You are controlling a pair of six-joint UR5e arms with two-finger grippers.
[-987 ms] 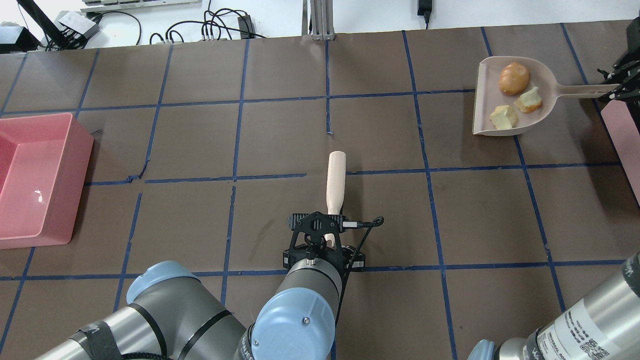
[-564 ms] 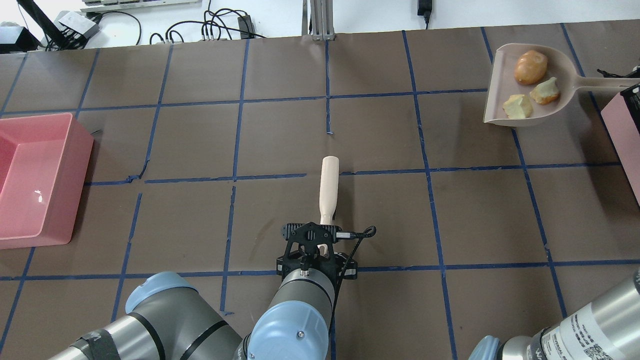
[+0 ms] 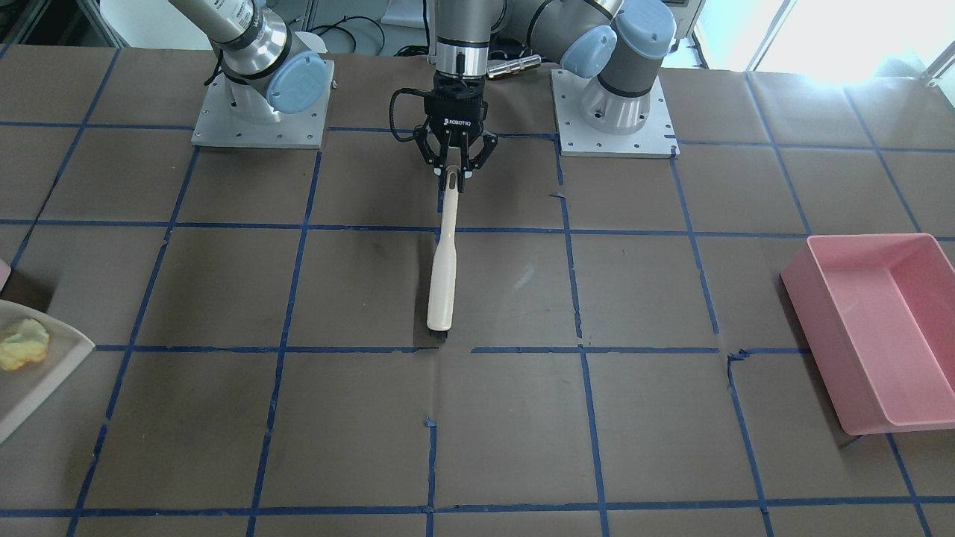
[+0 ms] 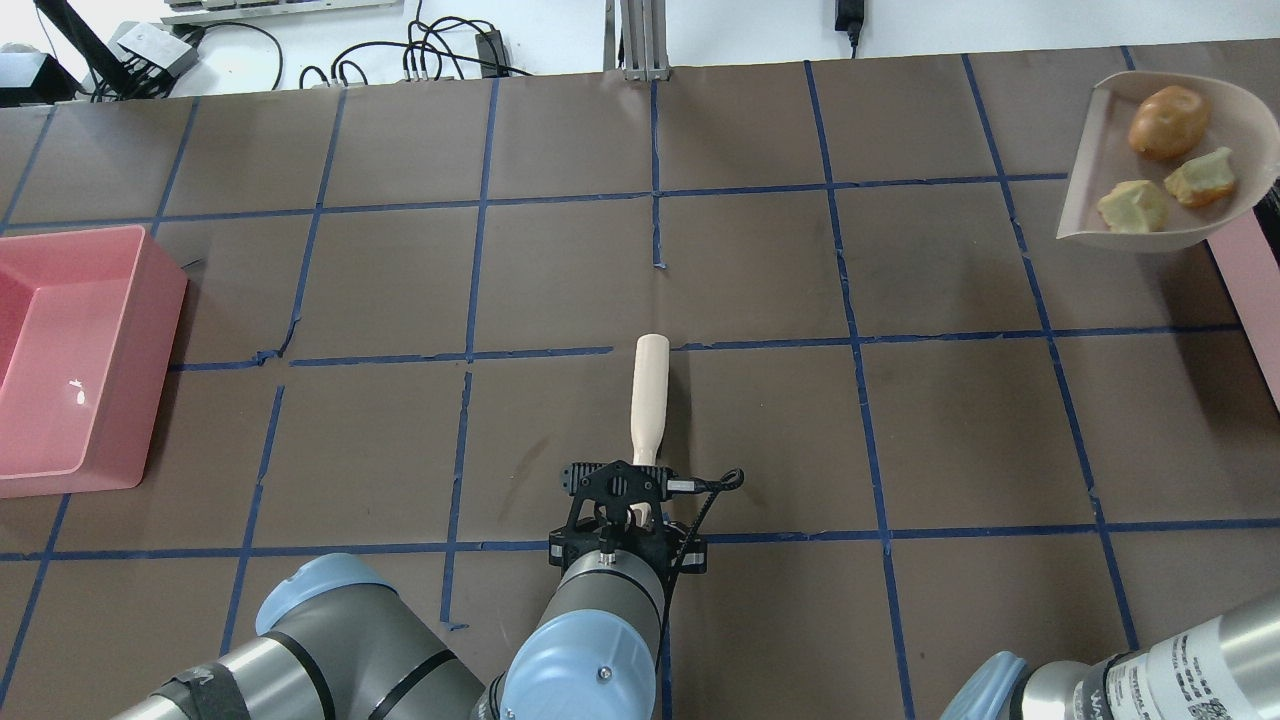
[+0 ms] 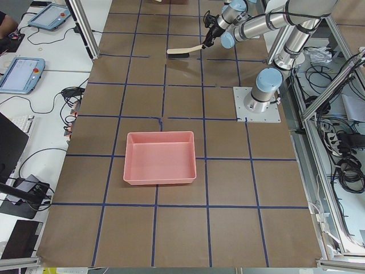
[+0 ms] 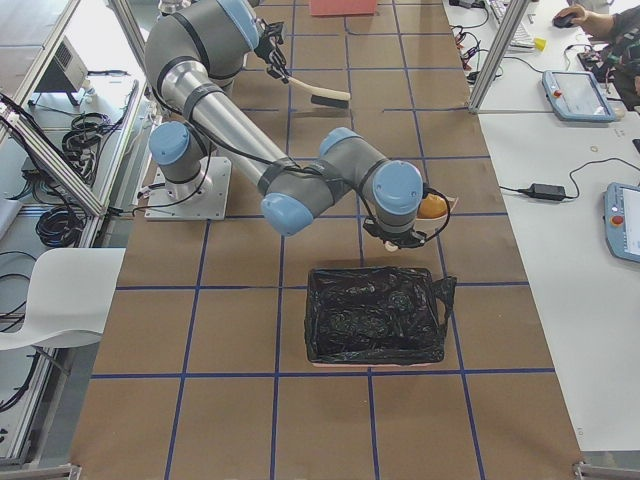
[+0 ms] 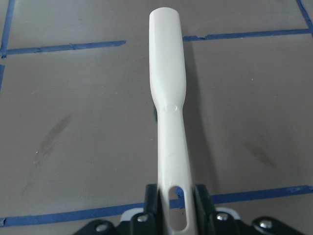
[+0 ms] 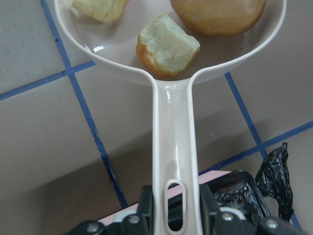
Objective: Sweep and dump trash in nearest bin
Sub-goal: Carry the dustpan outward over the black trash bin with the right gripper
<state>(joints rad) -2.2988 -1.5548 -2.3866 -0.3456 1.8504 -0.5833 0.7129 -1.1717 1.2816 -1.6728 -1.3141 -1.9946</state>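
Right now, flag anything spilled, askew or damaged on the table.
Nothing spilled: all three trash pieces sit in the dustpan. Only the blue tape grid looks worn, torn and ragged near the pink tub.

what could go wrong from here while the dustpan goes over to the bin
1. The three pieces of trash lie loose in the dustpan. The chunk nearest its open lip could slide off onto the table before the pan is over the bin.
2. The right gripper clamps only the very end of the handle, so the loaded pan might twist when tipped.
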